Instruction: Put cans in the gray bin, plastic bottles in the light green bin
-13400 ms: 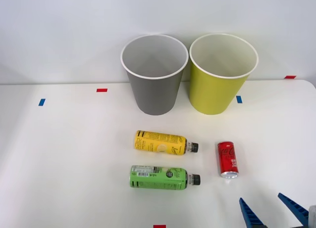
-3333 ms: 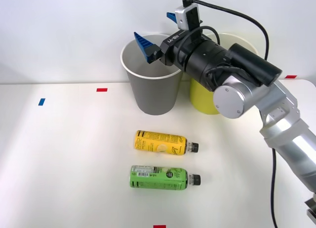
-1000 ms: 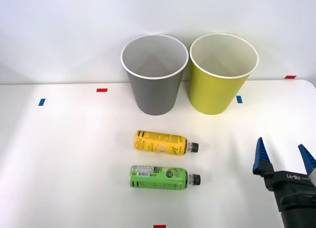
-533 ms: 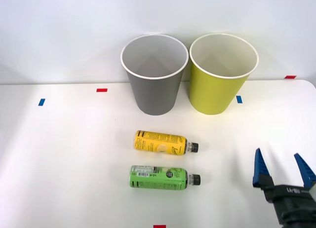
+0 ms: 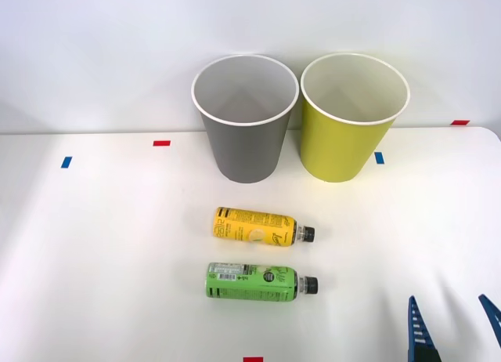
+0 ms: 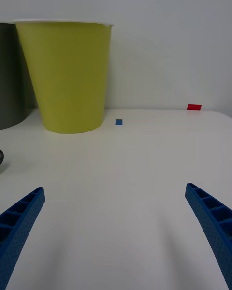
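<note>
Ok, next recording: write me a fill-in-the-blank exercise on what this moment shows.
1. The two bottles lie on the table with their black caps pointing toward the robot's ____.
2. The yellow bottle lies nearer the bins than the ____ bottle.
3. The gray bin stands to the robot's ____ of the light green bin.
4. The right end effector has its fingers ____.

Missing words: right; green; left; open

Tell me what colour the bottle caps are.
Black, on both bottle caps; clearest in the front view.
</note>
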{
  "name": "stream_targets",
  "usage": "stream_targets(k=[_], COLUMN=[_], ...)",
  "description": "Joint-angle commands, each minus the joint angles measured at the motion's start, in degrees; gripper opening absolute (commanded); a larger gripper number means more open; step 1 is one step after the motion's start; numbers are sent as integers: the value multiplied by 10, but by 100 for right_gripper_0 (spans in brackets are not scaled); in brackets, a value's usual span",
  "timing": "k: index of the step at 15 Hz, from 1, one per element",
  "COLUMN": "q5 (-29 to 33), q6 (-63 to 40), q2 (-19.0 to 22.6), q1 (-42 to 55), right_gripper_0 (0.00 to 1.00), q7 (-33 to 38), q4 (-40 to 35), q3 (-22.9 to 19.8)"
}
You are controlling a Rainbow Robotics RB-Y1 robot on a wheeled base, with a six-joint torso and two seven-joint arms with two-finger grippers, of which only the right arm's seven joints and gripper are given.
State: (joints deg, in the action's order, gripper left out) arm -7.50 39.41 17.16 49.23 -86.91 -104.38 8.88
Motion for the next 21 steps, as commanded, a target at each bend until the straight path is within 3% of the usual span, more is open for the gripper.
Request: stream_targets(k=[1, 7, 21], q5=[-31, -16, 8], q6=[25, 64, 64], q2=[10, 22, 7], q1=[44, 79, 78], right_gripper_0=[100, 100, 100], q7=[-75, -114, -113], q4=[1, 1, 1], q3=[54, 120, 109])
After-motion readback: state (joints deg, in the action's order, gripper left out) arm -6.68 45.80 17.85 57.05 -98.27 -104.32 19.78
